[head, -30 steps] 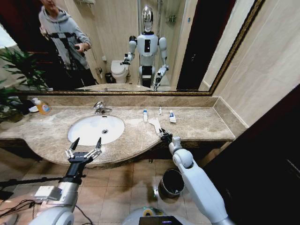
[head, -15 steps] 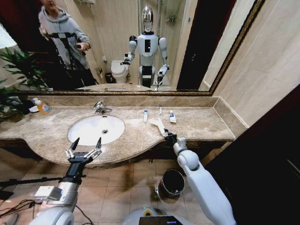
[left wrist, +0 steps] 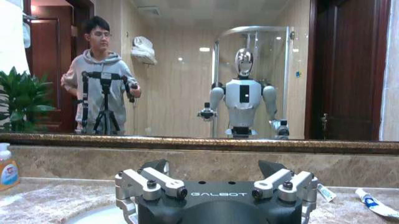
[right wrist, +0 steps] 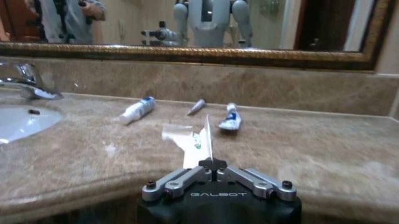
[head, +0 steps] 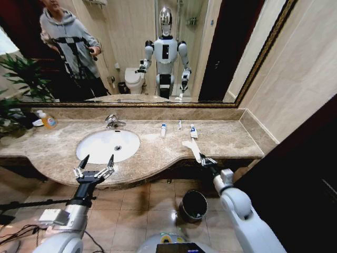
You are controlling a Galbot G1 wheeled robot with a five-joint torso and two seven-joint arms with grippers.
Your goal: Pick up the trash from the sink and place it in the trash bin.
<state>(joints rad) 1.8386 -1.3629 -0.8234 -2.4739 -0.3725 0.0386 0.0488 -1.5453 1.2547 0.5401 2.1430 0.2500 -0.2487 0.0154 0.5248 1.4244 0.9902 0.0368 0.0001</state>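
Right gripper (right wrist: 214,164): fingers pinched tight on the near end of a flat white packet (right wrist: 206,137), which stands edge-on and juts toward the mirror; in the head view it hangs at the counter's front edge, above and a little beside the trash bin (head: 192,205).
Drop risk: the hold looks like a thin pinch at one end, so the packet could twist or slide free on the way down and land on the tiled floor beside the bin.
Snag risk: the packet's far end seems to reach over the marble counter (head: 226,138) lip; lowering too near could knock it out of the fingers.
Left gripper (head: 95,163): fingers spread wide, holding nothing, idle at the counter's front edge before the sink (head: 89,150).
Remaining trash: two white tubes with blue marks (right wrist: 137,109) (right wrist: 230,119) and a small grey piece (right wrist: 195,106) lie on the counter near the back wall, apart from each other.
Hard to tell: whether the paler patch under the packet is another piece or its reflection; the bin's contents are dark.
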